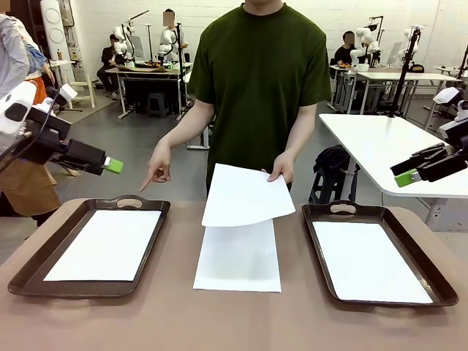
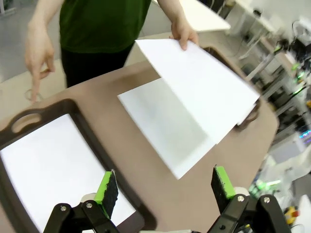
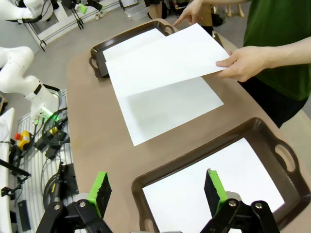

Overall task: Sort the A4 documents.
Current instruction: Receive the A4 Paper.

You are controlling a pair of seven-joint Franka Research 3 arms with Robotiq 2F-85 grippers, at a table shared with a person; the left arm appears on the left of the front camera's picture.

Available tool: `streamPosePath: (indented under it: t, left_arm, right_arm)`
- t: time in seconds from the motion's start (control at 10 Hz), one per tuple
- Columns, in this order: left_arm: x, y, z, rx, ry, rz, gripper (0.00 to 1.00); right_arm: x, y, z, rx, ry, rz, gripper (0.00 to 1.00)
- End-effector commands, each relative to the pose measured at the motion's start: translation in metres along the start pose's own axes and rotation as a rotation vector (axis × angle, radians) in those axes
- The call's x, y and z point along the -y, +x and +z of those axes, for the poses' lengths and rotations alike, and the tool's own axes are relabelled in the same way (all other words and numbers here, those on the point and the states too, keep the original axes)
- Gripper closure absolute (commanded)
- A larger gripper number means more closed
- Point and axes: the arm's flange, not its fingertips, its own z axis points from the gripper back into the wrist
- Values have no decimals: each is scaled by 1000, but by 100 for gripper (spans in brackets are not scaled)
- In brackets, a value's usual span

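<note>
Left tool (image 2: 164, 184) apart, right tool (image 3: 157, 187) apart, hand (image 1: 281, 170) holds sheet (image 1: 245, 197) above middle sheet (image 1: 238, 259)

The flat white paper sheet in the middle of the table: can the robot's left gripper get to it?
Probably yes. The open left gripper hangs by the dark brown left tray, and the flat sheet's near half lies bare; the person's held sheet covers only the far end.
</note>
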Motion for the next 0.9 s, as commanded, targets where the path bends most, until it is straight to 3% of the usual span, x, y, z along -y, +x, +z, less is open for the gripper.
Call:
streamPosePath:
  t: [0.0, 0.1, 0.6, 0.8]
  left_arm:
    - [-28, 18, -34, 49, -147, 180, 0]
    - [-33, 21, -50, 35, -231, 233, 0]
    - [-44, 30, -130, -66, -269, 360, 0]
    - [-48, 32, -155, -61, -312, 417, 0]
  right_arm:
    - [0, 0, -1, 22, 7, 12, 0]
    - [0, 0, -1, 22, 7, 12, 0]
    - [0, 0, -1, 22, 7, 12, 0]
    - [0, 0, -1, 22, 7, 12, 0]
